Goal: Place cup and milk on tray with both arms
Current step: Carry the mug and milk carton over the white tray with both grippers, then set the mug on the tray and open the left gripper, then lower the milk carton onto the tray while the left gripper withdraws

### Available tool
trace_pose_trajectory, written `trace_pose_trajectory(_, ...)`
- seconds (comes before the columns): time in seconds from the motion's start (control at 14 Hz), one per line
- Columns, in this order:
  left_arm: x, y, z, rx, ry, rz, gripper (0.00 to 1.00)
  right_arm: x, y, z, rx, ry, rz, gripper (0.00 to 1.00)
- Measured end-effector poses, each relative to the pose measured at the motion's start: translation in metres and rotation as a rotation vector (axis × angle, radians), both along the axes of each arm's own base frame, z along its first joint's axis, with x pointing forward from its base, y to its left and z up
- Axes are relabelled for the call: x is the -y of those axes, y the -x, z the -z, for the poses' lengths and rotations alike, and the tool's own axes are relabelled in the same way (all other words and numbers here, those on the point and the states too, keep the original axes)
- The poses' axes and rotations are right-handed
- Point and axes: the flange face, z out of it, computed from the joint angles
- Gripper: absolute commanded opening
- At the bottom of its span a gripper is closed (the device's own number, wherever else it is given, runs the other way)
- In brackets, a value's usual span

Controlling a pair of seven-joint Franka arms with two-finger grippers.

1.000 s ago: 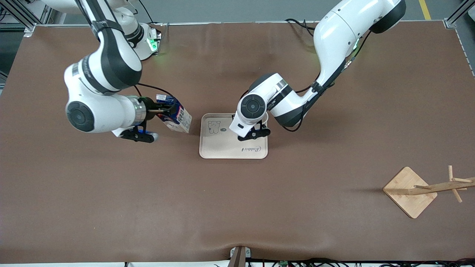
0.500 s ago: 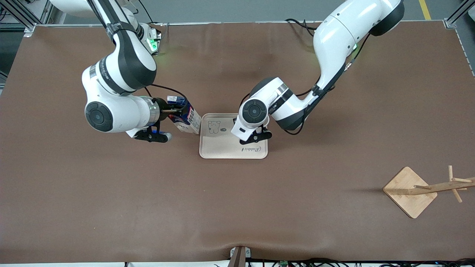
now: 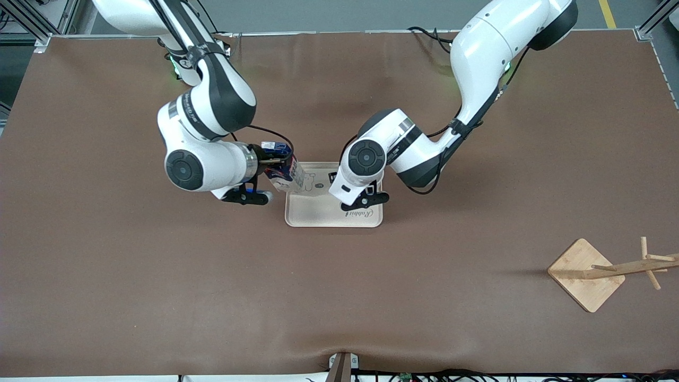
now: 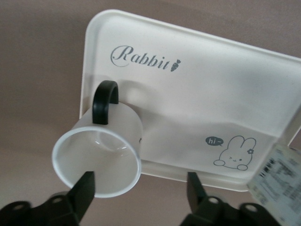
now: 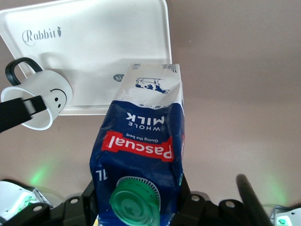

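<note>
The cream tray (image 3: 318,212) lies mid-table. My right gripper (image 3: 271,165) is shut on the top of the blue milk carton (image 3: 284,172) and holds it over the tray's edge toward the right arm's end; in the right wrist view the carton (image 5: 141,136) hangs over that edge of the tray (image 5: 103,47). The white smiley cup (image 4: 96,162) stands on the tray (image 4: 211,94) at its corner toward the left arm. My left gripper (image 4: 141,184) is open just above it, one finger over the rim. In the front view the cup is hidden under the left gripper (image 3: 363,197).
A wooden peg stand with a square base (image 3: 586,273) sits toward the left arm's end of the table, nearer to the front camera. The brown table mat (image 3: 339,297) spreads around the tray.
The right arm has carried the milk carton sideways from beside the tray to over its edge. The left gripper has hardly moved above the cup.
</note>
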Motion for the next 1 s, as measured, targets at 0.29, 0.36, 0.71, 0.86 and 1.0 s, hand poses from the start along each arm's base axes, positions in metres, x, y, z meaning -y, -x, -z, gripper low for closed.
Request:
trace_pose_trajectory(0.29,-0.051,-0.036,-0.076,0.072,-0.025,-0.056,1.0,-0.024,0.004,0.024,0.021,0.005,-0.01,0.25)
trace_pose_trajectory(0.36,-0.079,-0.05,-0.104,0.109,-0.038,-0.066,1.0,-0.031,0.006,0.033,0.021,0.013,-0.007,0.26)
trace_pose_trajectory(0.71,-0.192,-0.089,-0.184,0.234,-0.128,-0.011,1.0,-0.05,0.007,0.043,0.017,0.029,0.0,0.53)
trace_pose_trajectory(0.86,-0.235,-0.103,-0.202,0.257,-0.119,0.041,1.0,-0.05,0.006,0.043,0.014,0.03,0.001,1.0)
trace_pose_trajectory(1.0,-0.283,-0.111,-0.227,0.279,-0.123,0.065,1.0,-0.05,0.005,0.043,0.014,0.031,0.002,1.0)
